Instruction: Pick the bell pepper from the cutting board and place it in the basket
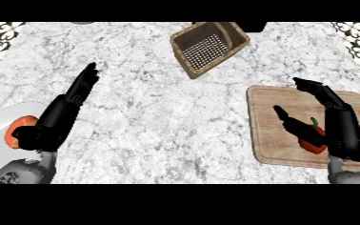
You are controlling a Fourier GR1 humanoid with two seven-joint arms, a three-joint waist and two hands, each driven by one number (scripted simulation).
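A red bell pepper (311,143) with a green stem lies on the wooden cutting board (271,124) at the right. My right hand (336,124) hovers over it, thumb crossing over the pepper in view and fingers beyond it, not closed on it; the hand hides part of the pepper. The woven basket (209,46) sits at the back centre, tilted in view, with nothing inside. My left hand (65,109) rests at the left with straight fingers pointing away from me.
A white plate (17,113) at the left edge holds a red apple-like fruit (20,128), partly hidden by my left hand. Marble counter (162,119) stretches between the board and the plate. Dark objects peek in at the back edge.
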